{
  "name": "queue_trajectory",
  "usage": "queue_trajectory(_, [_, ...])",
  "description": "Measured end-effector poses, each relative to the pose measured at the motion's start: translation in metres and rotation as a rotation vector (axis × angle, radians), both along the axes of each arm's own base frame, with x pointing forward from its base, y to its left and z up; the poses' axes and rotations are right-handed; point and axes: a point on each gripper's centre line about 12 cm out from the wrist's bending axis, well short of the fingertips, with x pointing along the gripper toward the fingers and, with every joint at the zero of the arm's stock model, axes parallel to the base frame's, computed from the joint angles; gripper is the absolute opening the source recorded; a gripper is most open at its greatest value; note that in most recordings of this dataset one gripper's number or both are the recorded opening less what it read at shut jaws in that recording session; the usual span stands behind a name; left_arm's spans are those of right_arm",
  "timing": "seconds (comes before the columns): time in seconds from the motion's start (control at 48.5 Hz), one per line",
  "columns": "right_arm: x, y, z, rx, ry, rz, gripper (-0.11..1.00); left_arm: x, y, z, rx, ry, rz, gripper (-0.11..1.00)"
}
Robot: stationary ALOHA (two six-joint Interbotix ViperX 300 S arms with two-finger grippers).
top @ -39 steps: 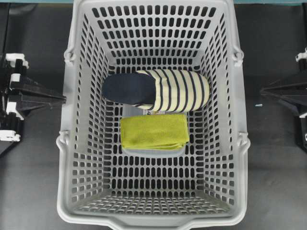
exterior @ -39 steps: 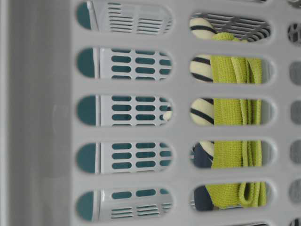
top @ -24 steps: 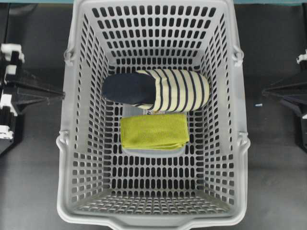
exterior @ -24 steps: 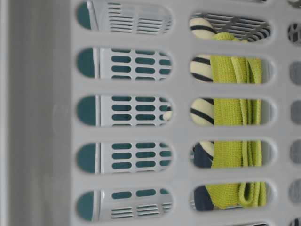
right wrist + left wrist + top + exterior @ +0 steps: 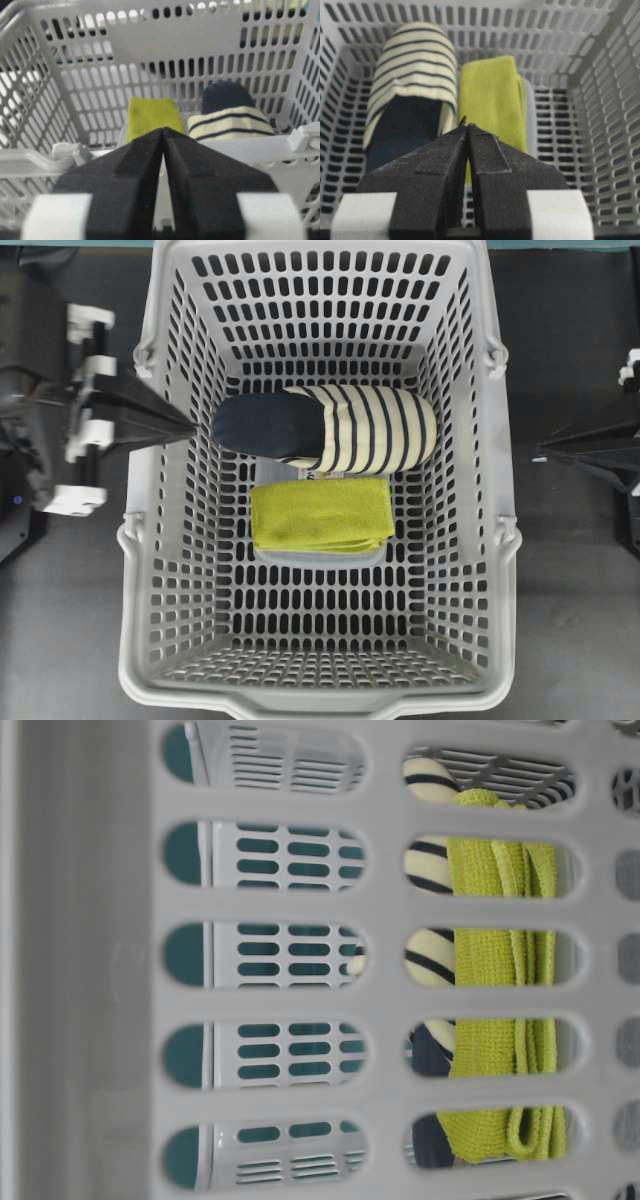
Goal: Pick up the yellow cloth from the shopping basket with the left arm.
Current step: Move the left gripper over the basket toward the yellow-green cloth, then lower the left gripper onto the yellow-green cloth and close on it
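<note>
The yellow cloth (image 5: 321, 514) lies folded flat on the floor of the grey shopping basket (image 5: 504, 440), just in front of a striped slipper. It also shows in the left wrist view as the cloth (image 5: 492, 90) and through the wall slots in the table-level view as the cloth (image 5: 497, 960). My left gripper (image 5: 190, 426) is shut and empty, its tip over the basket's left wall, above and left of the cloth; the left wrist view shows it (image 5: 468, 125) with tips together. My right gripper (image 5: 540, 452) is shut, outside the right wall, seen too as the gripper (image 5: 163, 131).
A cream slipper (image 5: 330, 427) with navy stripes and a navy opening lies across the basket floor, touching the cloth's far edge. The basket's tall slotted walls (image 5: 610, 115) surround both. The dark tabletop (image 5: 570, 360) lies on either side.
My left arm has swung right and upward in the overhead view, bringing its shut tip from outside the basket to over the left wall. The right arm has dipped slightly; the cloth and slipper stay put.
</note>
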Motion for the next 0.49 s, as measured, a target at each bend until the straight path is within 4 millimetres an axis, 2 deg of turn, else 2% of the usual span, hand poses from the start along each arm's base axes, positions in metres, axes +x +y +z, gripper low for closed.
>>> queue_trajectory(0.144, [-0.005, 0.000, 0.009, -0.012, -0.037, 0.002, 0.51, 0.020, 0.000, -0.005, -0.006, 0.058, 0.004, 0.03])
queue_trajectory(0.247, [-0.006, 0.001, 0.010, -0.026, -0.035, 0.007, 0.76, 0.037, -0.003, -0.014, 0.002, 0.132, -0.010, 0.10])
queue_trajectory(0.33, [-0.006, 0.001, 0.010, -0.036, -0.035, 0.012, 0.79, 0.049, -0.006, -0.020, -0.003, 0.210, -0.013, 0.25])
queue_trajectory(0.494, [-0.005, 0.001, 0.009, -0.035, -0.034, 0.012, 0.76, 0.079, -0.012, -0.042, -0.013, 0.407, -0.015, 0.72])
